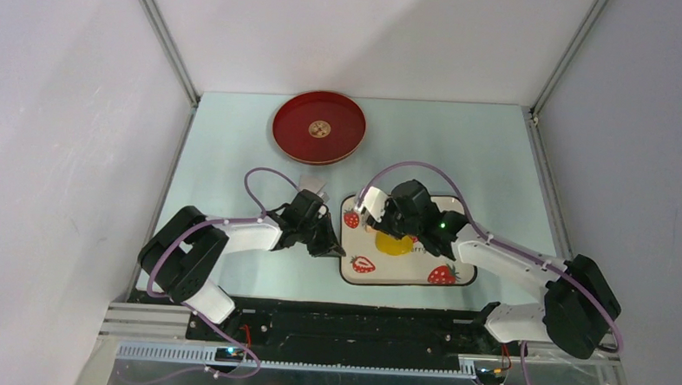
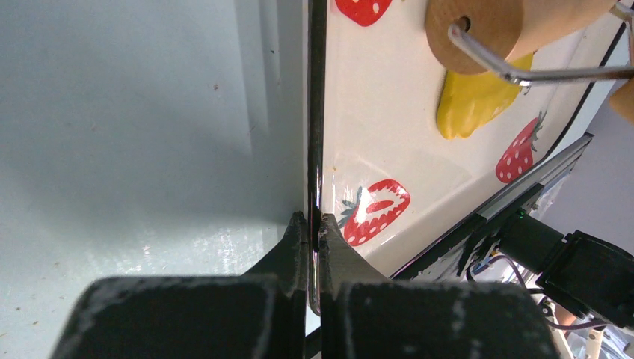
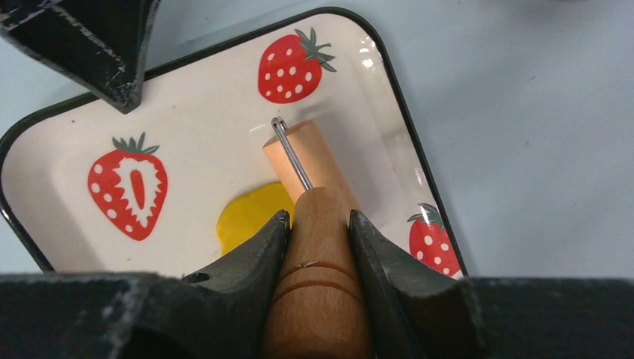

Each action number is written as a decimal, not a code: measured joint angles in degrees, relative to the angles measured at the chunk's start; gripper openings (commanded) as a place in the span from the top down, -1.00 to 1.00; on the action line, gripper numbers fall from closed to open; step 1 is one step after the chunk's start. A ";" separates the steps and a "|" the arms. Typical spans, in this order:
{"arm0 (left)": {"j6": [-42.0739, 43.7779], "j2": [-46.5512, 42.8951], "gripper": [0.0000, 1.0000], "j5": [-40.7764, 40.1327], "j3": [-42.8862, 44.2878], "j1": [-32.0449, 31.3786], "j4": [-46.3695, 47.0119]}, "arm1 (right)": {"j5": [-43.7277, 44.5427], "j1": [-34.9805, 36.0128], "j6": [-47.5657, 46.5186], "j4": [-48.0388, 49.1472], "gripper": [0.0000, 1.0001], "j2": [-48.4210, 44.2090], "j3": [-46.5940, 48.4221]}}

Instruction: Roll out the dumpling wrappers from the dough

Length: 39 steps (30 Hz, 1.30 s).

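The left gripper (image 2: 314,224), held low, pinched the rim of the one tray (image 2: 312,112); the right gripper (image 3: 318,217), tilted down, clamped the single roller (image 3: 318,299), one dough (image 3: 250,213) lump lying just ahead, apparently beneath it.

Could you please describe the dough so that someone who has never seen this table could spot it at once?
Find the white strawberry-printed tray, nearer than the round red plate and right of it. On its middle, partly under the wooden roller held in the right gripper, lies the dough: a smooth flattened patch, the only bright yellow thing there.
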 measured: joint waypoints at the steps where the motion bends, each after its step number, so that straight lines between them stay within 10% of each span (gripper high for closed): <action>1: 0.00 0.00 1.00 0.02 0.00 0.00 0.00 | -0.26 -0.63 0.04 0.33 1.00 0.37 0.17; 39: 0.00 0.39 1.00 0.57 0.15 0.00 0.33 | 0.83 -2.25 16.68 -22.08 1.00 -4.90 9.01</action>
